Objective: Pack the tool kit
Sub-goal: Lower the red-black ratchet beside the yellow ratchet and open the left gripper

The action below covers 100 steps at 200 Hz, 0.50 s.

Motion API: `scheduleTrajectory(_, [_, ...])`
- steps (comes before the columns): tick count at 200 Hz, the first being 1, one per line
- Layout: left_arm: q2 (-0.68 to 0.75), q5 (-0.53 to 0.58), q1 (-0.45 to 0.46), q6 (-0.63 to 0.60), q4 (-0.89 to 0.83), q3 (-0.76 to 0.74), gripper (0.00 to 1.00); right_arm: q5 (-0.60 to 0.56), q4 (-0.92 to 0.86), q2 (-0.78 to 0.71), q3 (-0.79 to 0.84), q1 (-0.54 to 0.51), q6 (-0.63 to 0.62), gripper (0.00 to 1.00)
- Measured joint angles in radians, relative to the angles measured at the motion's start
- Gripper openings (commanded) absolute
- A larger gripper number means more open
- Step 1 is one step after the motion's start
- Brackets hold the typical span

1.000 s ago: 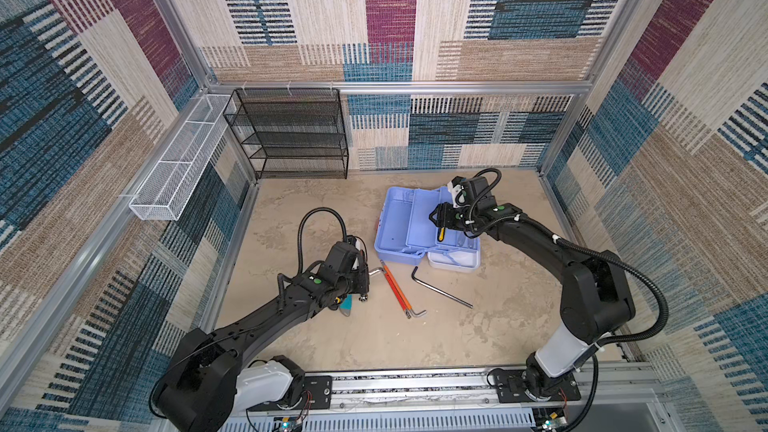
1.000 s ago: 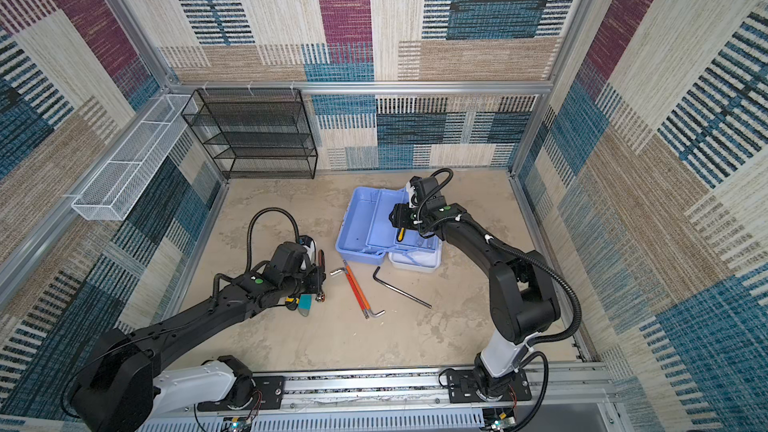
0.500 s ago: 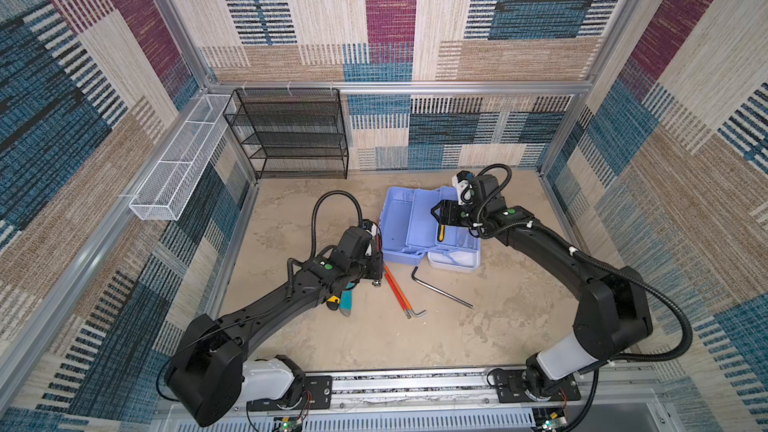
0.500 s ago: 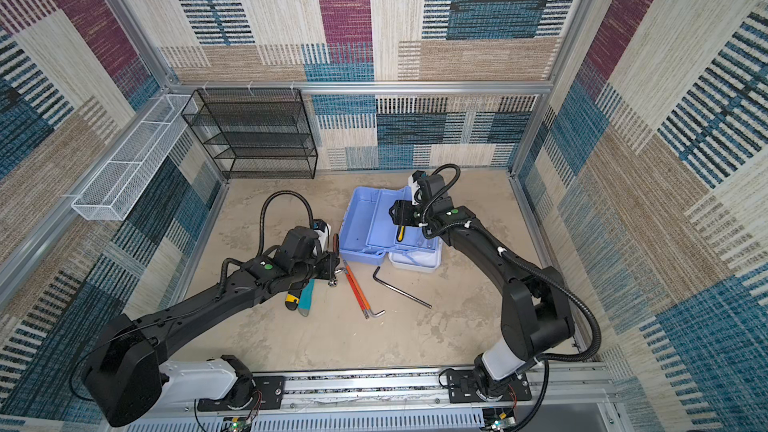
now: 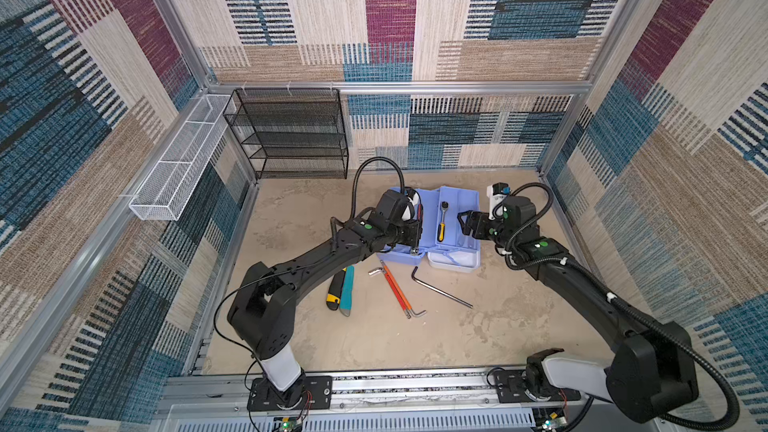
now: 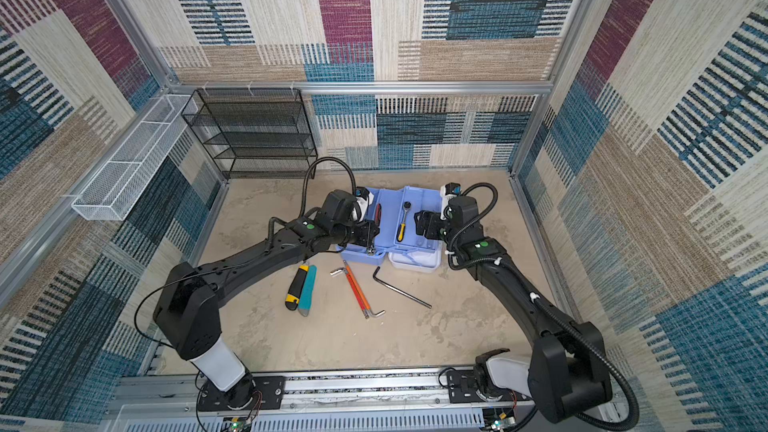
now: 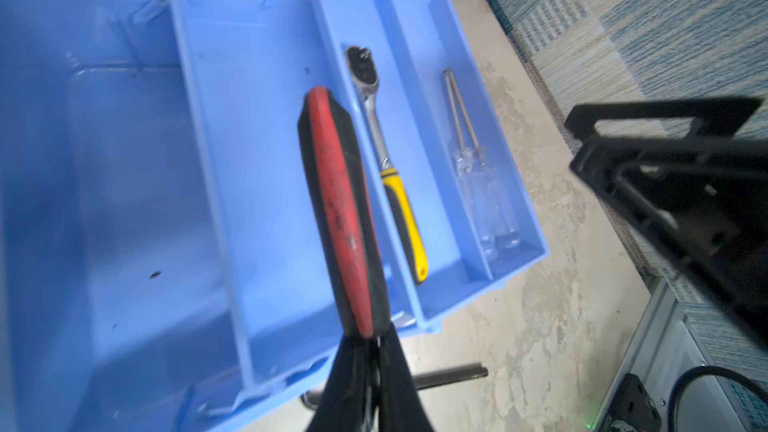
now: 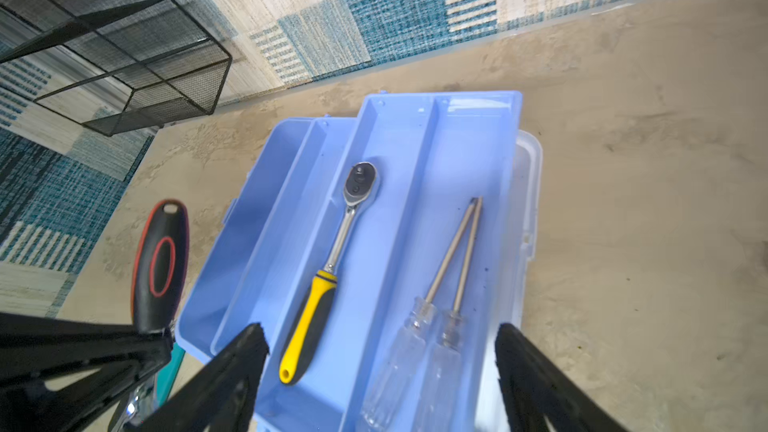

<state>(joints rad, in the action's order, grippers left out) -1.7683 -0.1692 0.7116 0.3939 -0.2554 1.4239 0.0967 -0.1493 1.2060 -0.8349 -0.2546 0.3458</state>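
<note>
Left tool [image 7: 368, 351] on oblong red/blk handle [image 7: 338, 201]

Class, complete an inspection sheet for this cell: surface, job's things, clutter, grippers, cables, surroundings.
Surface: beige tabletop.
Job's things: tool kit open, trays folded out; yellow-handled ratchet in one tray compartment, two clear-handled screwdrivers in the next.
Clutter: yellow-black utility knife, teal utility knife, orange hex keys, black hex key loose in front.
Grippers: left gripper shut on a red-and-black tool handle over the kit; right gripper open above the tray.
Cables: black conduit loops above each arm.
Surroundings: black wire-mesh rack, white wire-mesh basket at back left.
</note>
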Motion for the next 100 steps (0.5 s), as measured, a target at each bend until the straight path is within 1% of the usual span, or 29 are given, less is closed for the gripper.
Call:
scheduleTrajectory(61, [-0.223, -0.109, 0.02, -0.002, -0.011, 0.275, 0.0, -0.048, 0.097, -0.12, 0.181, 0.043, -0.006, 0.93])
scheduleTrajectory(100, [-0.344, -0.165, 0.038, 0.002, -0.056, 0.418, 0.0, -0.048, 0.12, -0.134, 0.216, 0.053, 0.002, 0.93])
